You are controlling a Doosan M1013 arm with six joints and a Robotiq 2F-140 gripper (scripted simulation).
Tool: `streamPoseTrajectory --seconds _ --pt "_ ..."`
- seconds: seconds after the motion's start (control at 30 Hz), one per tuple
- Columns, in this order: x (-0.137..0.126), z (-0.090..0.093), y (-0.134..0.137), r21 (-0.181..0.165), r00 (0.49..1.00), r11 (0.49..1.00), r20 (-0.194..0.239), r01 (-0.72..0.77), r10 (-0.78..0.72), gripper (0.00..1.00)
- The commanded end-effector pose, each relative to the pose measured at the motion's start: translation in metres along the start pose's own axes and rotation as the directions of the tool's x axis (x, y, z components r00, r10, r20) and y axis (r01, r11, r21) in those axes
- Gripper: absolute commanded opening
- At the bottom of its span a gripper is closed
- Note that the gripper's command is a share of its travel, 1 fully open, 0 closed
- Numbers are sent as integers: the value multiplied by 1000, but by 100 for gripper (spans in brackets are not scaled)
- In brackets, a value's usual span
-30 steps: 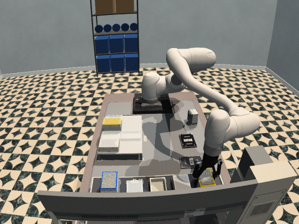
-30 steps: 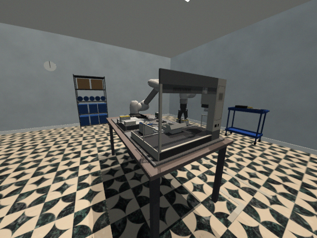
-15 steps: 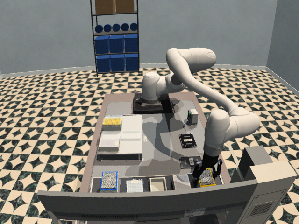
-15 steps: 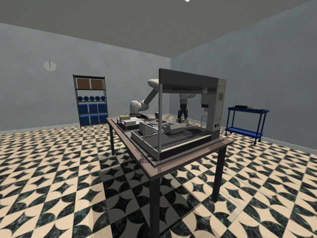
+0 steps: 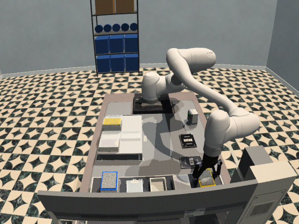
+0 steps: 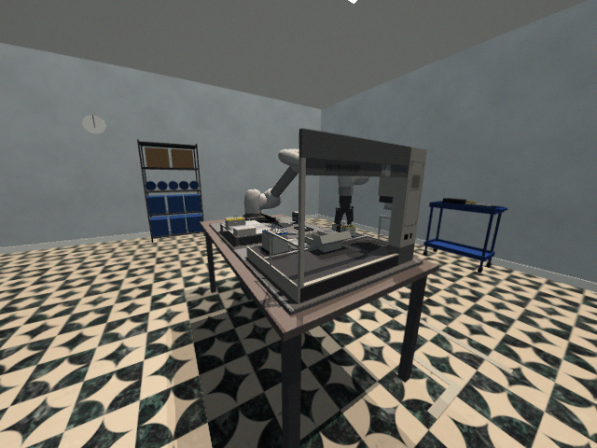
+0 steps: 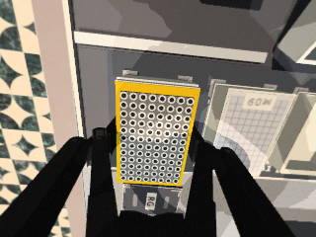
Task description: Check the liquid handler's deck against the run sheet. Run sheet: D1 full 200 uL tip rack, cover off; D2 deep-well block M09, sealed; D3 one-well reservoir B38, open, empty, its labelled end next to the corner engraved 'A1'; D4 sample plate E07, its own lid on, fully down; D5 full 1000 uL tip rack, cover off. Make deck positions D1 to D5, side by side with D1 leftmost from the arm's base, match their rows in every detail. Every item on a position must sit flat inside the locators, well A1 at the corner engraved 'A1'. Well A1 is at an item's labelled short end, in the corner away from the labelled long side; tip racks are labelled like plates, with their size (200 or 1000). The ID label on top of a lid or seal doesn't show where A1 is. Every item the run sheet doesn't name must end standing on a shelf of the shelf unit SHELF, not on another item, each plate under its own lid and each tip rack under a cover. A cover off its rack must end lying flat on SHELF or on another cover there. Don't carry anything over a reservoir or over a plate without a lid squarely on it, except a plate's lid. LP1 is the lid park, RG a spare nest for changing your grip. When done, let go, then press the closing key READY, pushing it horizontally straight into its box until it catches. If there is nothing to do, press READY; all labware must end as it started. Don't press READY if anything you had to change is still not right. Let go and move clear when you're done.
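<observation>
My gripper (image 5: 207, 175) is shut on the yellow-framed tip rack (image 5: 206, 178), with no cover on it, at the rightmost deck position in the top view. In the wrist view the rack (image 7: 156, 132) lies between my fingers, which grip its long sides. I cannot tell whether it rests in the locators or is slightly raised. To its left along the deck stand the sealed deep-well block (image 5: 181, 181), labelled M09 (image 7: 260, 103), the open reservoir (image 5: 158, 184), a clear plate (image 5: 134, 185) and a blue-framed tip rack (image 5: 109, 180).
The shelf unit (image 5: 120, 142) at the table's left holds another yellow tip rack (image 5: 111, 121) and flat clear items. The RG nest (image 5: 188, 161) and the lid park (image 5: 187, 142) lie behind my gripper. The READY box (image 5: 192, 116) stands further back. The handler's frame (image 5: 263, 178) is close on the right.
</observation>
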State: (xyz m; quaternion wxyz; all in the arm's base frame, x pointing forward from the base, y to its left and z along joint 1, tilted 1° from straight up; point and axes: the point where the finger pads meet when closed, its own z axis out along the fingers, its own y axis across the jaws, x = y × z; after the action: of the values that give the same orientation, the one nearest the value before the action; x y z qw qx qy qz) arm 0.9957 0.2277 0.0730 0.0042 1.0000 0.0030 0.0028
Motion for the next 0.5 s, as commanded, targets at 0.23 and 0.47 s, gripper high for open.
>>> streamPoseTrajectory --seconds 0.23,0.47 --pt "0 1 0 1 1000 1000 -2 0 0 10" --pt "0 3 0 1 1000 1000 -2 0 0 10"
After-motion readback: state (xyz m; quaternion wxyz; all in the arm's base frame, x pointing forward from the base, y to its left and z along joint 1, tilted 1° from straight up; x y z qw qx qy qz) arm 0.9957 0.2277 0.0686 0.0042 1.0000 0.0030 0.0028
